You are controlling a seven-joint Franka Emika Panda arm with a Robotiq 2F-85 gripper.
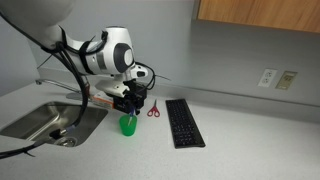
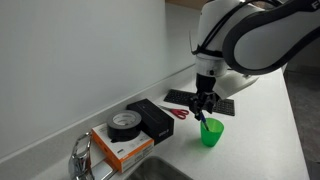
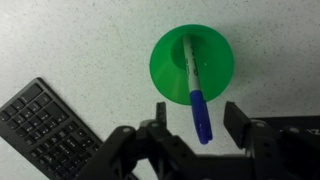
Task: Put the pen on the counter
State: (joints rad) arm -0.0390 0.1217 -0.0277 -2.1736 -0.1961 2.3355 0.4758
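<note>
The pen (image 3: 192, 85), white-bodied with a blue cap end, stands tilted inside a green cup (image 3: 215, 62) on the light counter (image 3: 60, 40). In the wrist view my gripper (image 3: 198, 118) is open, directly above the cup, with a jaw on each side of the blue cap and a gap on both sides. In both exterior views the gripper (image 1: 127, 104) (image 2: 203, 108) hangs just over the cup (image 1: 127, 125) (image 2: 211, 133). The pen is small but visible there.
A black keyboard (image 1: 183, 122) (image 3: 45, 125) lies beside the cup. Red-handled scissors (image 1: 153, 110) (image 2: 182, 113) lie behind it. A steel sink (image 1: 45, 120) is at one side. A tape roll (image 2: 124, 123) sits on a box (image 2: 122, 150) next to a black box (image 2: 152, 119).
</note>
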